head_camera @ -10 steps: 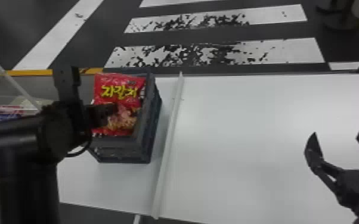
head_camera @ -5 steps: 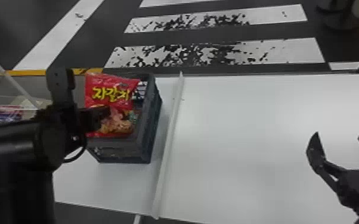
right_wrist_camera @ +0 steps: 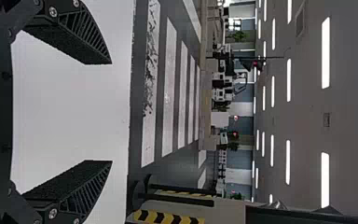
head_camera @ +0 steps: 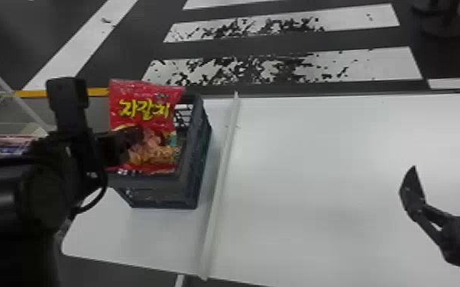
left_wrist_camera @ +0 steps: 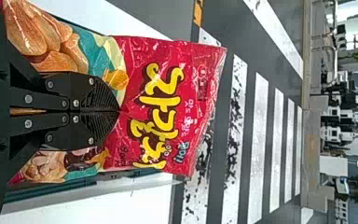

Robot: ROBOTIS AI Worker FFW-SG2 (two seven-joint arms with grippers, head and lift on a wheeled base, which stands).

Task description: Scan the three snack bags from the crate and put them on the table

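So the left gripper (head_camera: 135, 139) comes in over the crate (head_camera: 198, 162) from its left side, and its fingers are clamped on the red snack bag (head_camera: 143, 105). The bag is upright over the crate's opening, yellow lettering up top, though I can't tell if its bottom end is inside or just above.

The main thing in the way is that raised white strip (head_camera: 221, 171), just to the right of the crate. It runs across the white table (head_camera: 317, 171) from the far edge to the near one, with the wide stretch of tabletop on the side away from the crate (basically a little fence).

Right gripper (head_camera: 444, 168) is parked over the table, well off to the crate's right, jaws wide apart with nothing between them.

Left of the crate there's a white wire rack (head_camera: 9, 89) with some colourful packages (head_camera: 11, 147) near it, partly hidden by the left arm (head_camera: 15, 191). Beyond the crate is dark floor with worn white stripes (head_camera: 355, 65), plus a dark round base (head_camera: 437, 23) far off to the right.
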